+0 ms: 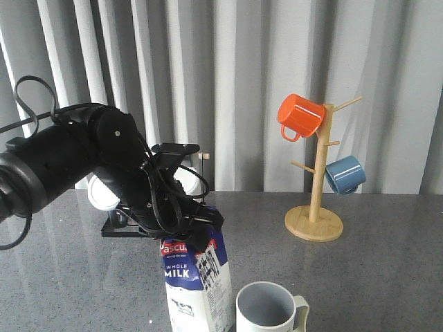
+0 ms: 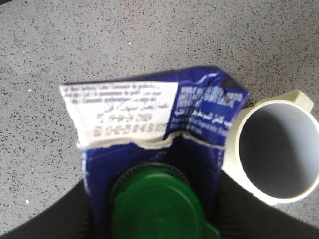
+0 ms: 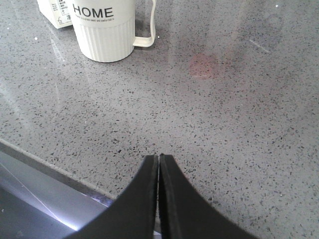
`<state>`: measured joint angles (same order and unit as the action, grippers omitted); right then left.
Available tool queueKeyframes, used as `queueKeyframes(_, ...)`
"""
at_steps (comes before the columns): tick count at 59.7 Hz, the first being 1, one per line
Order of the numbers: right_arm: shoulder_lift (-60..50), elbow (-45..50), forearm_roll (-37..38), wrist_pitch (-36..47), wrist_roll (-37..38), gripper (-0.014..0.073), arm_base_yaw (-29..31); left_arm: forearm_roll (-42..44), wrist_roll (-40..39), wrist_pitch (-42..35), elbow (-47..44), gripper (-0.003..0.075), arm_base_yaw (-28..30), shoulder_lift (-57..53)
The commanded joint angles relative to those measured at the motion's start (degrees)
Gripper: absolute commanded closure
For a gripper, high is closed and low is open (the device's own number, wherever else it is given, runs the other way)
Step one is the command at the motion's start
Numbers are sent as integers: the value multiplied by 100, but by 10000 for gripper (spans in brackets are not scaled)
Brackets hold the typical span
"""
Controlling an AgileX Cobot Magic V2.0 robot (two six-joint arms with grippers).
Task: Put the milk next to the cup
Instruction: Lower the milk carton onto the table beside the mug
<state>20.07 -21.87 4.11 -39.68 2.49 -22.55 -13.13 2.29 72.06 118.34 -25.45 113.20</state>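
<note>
Your left gripper [image 1: 181, 220] clamped on the milk [image 1: 197, 283] top, carton upright on the counter [image 1: 387, 277], touching the cup [image 1: 266, 309], your right gripper [image 3: 158, 164] pressed closed, well apart from the cup.

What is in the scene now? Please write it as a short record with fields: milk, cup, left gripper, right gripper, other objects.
milk: carton upright on the grey table, green cap on top
cup: white HOME mug upright, close beside the carton on its right in the front view; whether they touch is unclear
left gripper: at the carton's top, seemingly gripping it
right gripper: shut, empty, low over bare table
other objects: wooden mug tree with an orange mug and a blue mug
</note>
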Motion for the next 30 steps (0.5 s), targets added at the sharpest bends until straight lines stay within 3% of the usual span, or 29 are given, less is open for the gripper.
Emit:
queueKeyframes(1, 49, -135, 33, 391, -8, 600, -10, -181, -50, -51, 144, 635, -34, -256)
queueKeyframes(19, 49, -135, 33, 391, -8, 600, -10, -422, -50, -51, 144, 365, -34, -266)
queueKeyframes(30, 49, -135, 33, 391, -8, 600, -10, -416, -60, -51, 144, 239, -34, -266)
